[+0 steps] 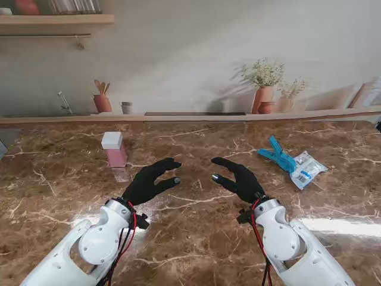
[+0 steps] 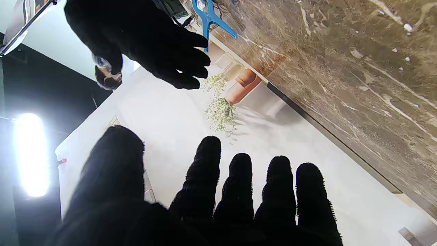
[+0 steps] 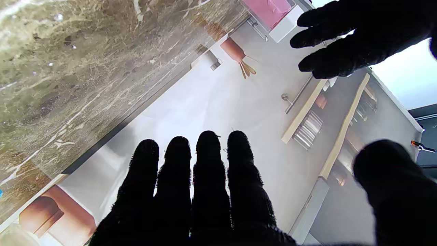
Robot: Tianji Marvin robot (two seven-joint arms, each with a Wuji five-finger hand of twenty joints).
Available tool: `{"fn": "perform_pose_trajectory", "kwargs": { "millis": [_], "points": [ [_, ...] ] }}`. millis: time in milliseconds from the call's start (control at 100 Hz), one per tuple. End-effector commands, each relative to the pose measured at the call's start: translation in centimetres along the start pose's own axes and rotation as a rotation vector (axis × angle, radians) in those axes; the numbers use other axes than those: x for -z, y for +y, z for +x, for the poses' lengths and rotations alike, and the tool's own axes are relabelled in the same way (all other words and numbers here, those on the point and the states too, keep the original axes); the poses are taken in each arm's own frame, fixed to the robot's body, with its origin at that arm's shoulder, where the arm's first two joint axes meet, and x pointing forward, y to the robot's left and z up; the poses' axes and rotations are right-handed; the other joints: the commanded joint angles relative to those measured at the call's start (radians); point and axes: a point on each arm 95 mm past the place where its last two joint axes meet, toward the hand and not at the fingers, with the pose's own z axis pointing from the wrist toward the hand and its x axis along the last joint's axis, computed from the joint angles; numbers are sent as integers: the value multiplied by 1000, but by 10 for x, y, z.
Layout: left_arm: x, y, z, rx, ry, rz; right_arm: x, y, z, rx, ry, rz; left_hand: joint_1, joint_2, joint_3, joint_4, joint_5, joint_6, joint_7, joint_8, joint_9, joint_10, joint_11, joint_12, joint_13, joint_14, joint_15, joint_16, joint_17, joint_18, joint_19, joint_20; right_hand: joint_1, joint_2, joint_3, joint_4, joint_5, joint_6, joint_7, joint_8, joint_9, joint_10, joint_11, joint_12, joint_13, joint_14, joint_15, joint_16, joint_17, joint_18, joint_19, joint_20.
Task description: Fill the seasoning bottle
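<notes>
Two robot hands, left (image 1: 153, 180) and right (image 1: 239, 177), spread empty; seasoning bottle (image 1: 113, 149) holds pink contents

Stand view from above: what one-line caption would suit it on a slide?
Two open black-gloved hands, left hand and right hand, hover between a pink seasoning bottle and a clipped refill packet.

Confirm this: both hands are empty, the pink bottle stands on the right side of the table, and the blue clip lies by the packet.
Not quite. The stand view shows the pink bottle on the left side, beyond the left hand. The rest holds: the right hand is empty too, and the blue clip lies by the packet.
</notes>
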Motion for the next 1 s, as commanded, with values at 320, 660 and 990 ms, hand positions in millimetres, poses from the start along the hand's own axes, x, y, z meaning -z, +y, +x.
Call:
{"fn": "perform_pose_trajectory", "kwargs": {
  "millis": [320, 660, 990],
  "points": [
    [4, 1, 0, -8, 2, 3, 2, -3, 3, 5, -8, 16, -39, 33, -37, -4, -6, 1, -7, -15, -1, -28, 11, -17, 7, -52, -14, -13, -16, -29, 26, 11, 20, 1, -19, -3, 12, -26, 1, -9, 5, -13, -1, 18, 32, -13, 2, 7, 3, 1, 28, 10],
    [9, -27, -2, -62, 26, 120, 8, -6, 7, 15, -6, -5, -21, -15, -33, -1, -34, 9, -18, -21, -40, -37, 13, -18, -31, -76, -25, -18, -19, -70, -33, -20, 29, 3, -21, -2, 14, -25, 2, -9, 9, -14, -1, 21, 35, -11, 1, 10, 6, 8, 32, 17],
    [22, -83, -20, -108, -5, 302, 5, -10, 11, 1, 5, 10, -30, -176, -8, 6, -145, 7, -66, -75, -156, -64, 18, -40, -122, -123, -53, -34, -7, -111, -231, -88, 30, 5, -24, -2, 13, -23, 1, -10, 18, -14, 3, 25, 38, -15, 2, 10, 9, 7, 33, 21]
  ]
}}
